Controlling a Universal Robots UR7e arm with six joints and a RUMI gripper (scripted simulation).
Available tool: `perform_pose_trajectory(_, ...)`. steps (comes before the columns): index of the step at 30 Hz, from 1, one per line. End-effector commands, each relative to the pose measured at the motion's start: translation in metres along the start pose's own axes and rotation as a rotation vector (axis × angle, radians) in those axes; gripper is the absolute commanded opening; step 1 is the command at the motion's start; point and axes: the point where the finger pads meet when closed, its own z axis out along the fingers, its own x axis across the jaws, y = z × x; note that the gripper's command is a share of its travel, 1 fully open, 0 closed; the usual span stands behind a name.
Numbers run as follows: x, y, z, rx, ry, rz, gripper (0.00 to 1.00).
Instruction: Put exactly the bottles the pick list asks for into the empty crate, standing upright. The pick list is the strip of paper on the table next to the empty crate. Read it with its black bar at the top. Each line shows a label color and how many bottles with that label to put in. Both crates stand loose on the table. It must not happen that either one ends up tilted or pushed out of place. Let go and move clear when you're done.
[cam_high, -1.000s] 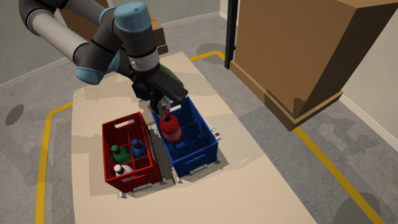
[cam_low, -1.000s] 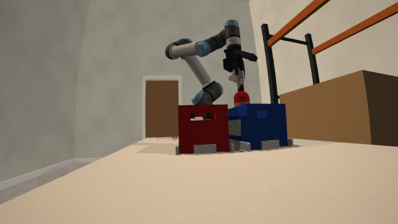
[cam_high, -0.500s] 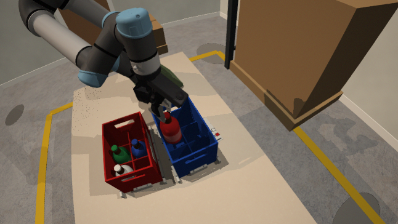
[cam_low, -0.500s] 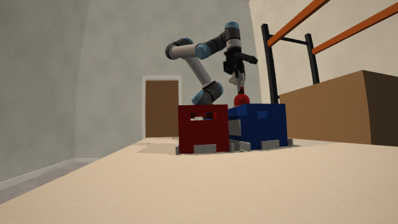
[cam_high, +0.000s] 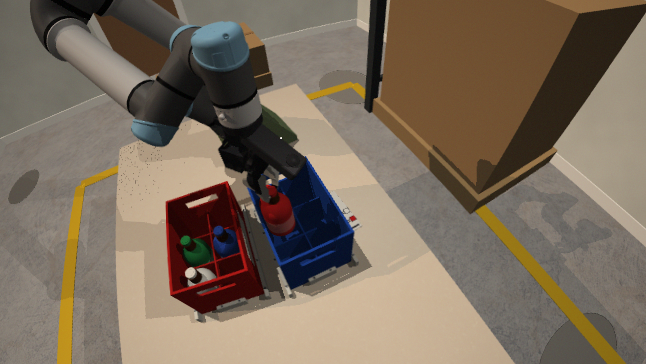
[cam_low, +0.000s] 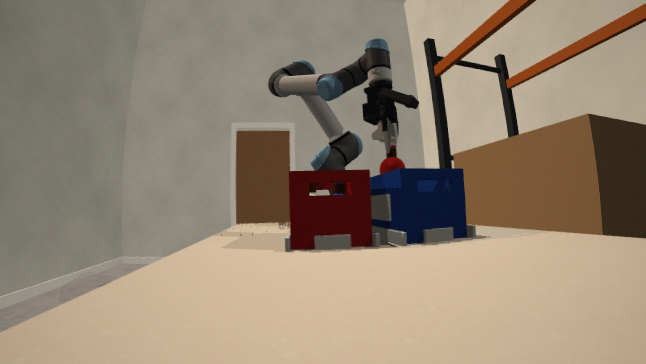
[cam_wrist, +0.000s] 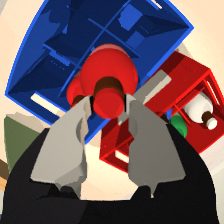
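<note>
My gripper (cam_high: 266, 187) (cam_low: 389, 141) (cam_wrist: 108, 95) is shut on the neck of a red-labelled bottle (cam_high: 278, 215) (cam_low: 392, 165) (cam_wrist: 107, 75). The bottle hangs upright, most of its body down inside a compartment of the blue crate (cam_high: 327, 240) (cam_low: 425, 200) (cam_wrist: 45, 65) on the side next to the red crate. The red crate (cam_high: 220, 292) (cam_low: 325, 210) (cam_wrist: 197, 75) stands beside it and holds a green bottle (cam_high: 195, 250) (cam_wrist: 178, 125), a blue bottle (cam_high: 225, 241) and a white bottle (cam_high: 199, 276) (cam_wrist: 200, 111). The pick list (cam_high: 348, 212) lies just beyond the blue crate, mostly hidden by it.
Grey stops (cam_low: 332, 242) sit at the crates' feet. A dark green object (cam_high: 277, 125) (cam_wrist: 15, 140) lies on the table behind the arm. A large brown box (cam_high: 480, 90) (cam_low: 545, 180) and a black rack post (cam_high: 375, 55) stand to the right of the table.
</note>
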Motion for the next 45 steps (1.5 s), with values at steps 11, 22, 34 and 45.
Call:
perform_pose_trajectory(11, 0.000, 0.000, 0.013, 0.002, 0.001, 0.001, 0.00)
perform_pose_trajectory(22, 0.000, 0.000, 0.024, 0.002, 0.001, 0.001, 0.00)
perform_pose_trajectory(34, 0.000, 0.000, 0.034, 0.002, 0.001, 0.001, 0.00)
perform_pose_trajectory(45, 0.000, 0.000, 0.043, 0.002, 0.001, 0.001, 0.00)
